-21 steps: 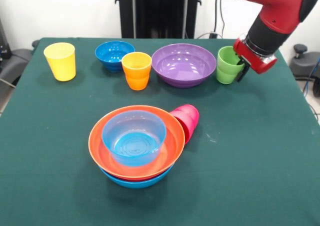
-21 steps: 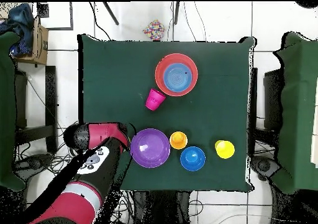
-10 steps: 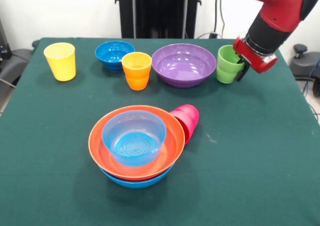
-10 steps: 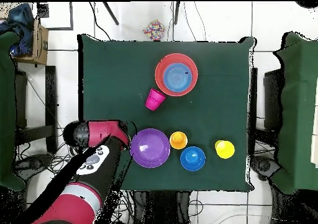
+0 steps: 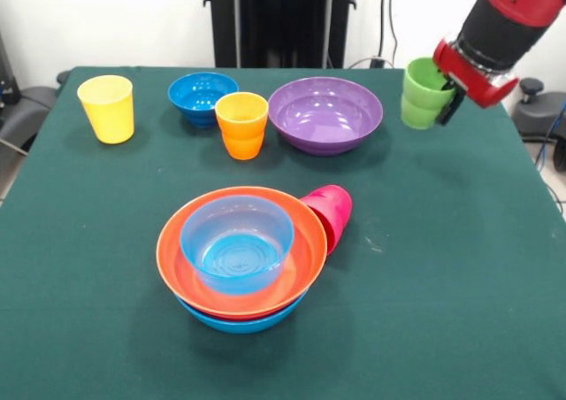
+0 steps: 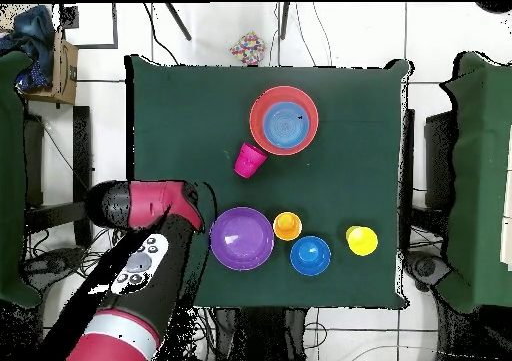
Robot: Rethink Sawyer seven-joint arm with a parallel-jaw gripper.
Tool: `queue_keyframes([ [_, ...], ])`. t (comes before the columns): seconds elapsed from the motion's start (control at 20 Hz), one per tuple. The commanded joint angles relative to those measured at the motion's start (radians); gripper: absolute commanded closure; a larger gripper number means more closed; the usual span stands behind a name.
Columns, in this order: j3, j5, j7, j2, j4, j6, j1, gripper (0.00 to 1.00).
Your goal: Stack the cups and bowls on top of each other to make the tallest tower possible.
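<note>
Stack (image 5: 240,257) of bowls at centre of the green worktop (image 5: 460,267): a small light-blue bowl (image 5: 236,241) nested in a wide orange bowl (image 5: 305,258), with a light-blue rim (image 5: 243,322) showing beneath. Pink cup (image 5: 330,212) lies on its side at the stack's 2 o'clock, touching the orange rim. Along the far edge in the front view, from 9 o'clock toward 3 o'clock: yellow cup (image 5: 107,108), dark-blue bowl (image 5: 198,96), orange cup (image 5: 241,125), purple bowl (image 5: 325,114); the orange cup stands just before the dark-blue bowl and beside the purple one. Green cup (image 5: 423,93) is at the purple bowl's 3 o'clock, raised off the worktop and slightly tilted. Fingers (image 5: 445,96) of the red-and-black arm (image 5: 504,24) pinch the green cup's rim, one inside the cup and one outside. In the overhead view the arm (image 6: 140,277) covers the green cup; the stack (image 6: 284,120) lies at the purple bowl's (image 6: 241,238) 1 o'clock.
</note>
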Motion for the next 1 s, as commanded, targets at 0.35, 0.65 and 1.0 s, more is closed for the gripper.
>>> queue_keyframes([
  [0.35, 0.024, -0.008, 0.104, -0.061, -0.169, 0.202, -0.043, 1.00],
  [0.65, 0.009, 0.016, 0.126, -0.067, -0.188, 0.160, -0.076, 1.00],
  [1.0, 0.052, 0.034, 0.062, -0.094, -0.147, 0.135, -0.147, 1.00],
])
